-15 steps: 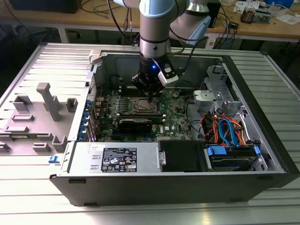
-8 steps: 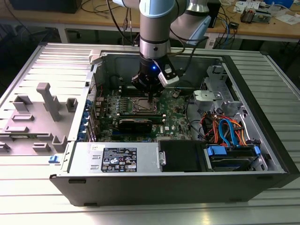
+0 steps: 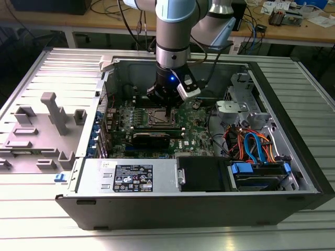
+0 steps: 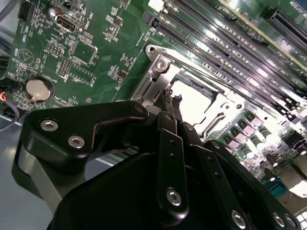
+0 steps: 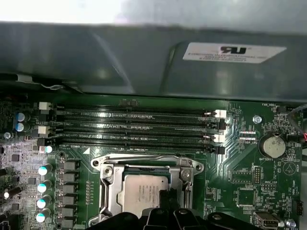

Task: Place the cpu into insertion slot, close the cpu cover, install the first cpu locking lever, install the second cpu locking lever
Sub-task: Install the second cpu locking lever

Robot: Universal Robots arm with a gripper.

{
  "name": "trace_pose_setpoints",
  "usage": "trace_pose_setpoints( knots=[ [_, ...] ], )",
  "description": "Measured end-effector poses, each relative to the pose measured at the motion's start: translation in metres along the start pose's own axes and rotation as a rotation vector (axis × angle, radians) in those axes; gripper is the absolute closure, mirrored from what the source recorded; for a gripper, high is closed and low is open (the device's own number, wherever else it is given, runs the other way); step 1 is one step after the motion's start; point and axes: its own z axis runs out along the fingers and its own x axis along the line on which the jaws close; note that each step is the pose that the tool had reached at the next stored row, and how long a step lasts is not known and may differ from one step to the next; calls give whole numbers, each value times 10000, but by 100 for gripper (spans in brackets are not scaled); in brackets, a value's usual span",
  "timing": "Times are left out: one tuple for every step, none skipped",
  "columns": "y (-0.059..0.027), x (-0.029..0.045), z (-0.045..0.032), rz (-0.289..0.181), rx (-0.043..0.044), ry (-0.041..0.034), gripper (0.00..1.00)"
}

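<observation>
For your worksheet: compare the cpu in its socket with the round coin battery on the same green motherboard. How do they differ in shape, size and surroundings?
The cpu is square; the coin battery is round. The cpu is clearly the larger of the two. The cpu sits inside a silver metal frame, with the end effector right at its edge; the coin battery sits in a dark round holder, apart from the end effector. Both are flat, silvery and mounted on the motherboard.

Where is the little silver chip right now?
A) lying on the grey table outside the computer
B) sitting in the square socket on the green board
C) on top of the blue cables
B: in the first wrist view the cpu lies inside the insertion slot, with the gripper just over its edge.
</observation>
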Motion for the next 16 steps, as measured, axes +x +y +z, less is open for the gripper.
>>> trace_pose_setpoints(
  knots=[
    [-5,0,-3,0,2,1,89],
    [-9,1,-9,1,3,2,89],
    [-14,1,-19,0,2,1,89],
    [-18,0,-28,0,2,1,89],
    [-24,1,-44,0,2,0,89],
    [-27,1,-56,1,2,1,89],
    [-31,0,-71,1,1,0,89],
    [-32,0,-71,1,0,-1,89],
    [-32,0,-72,0,1,-1,89],
    [-32,0,-72,0,2,0,89],
    [-33,0,-72,0,3,0,89],
    [-33,0,-72,0,6,1,89],
    [-33,0,-72,0,8,0,89],
    [-33,0,-72,0,8,1,89],
    [-33,0,-73,0,9,1,89],
    [-33,0,-73,0,9,1,89]
  ],
)
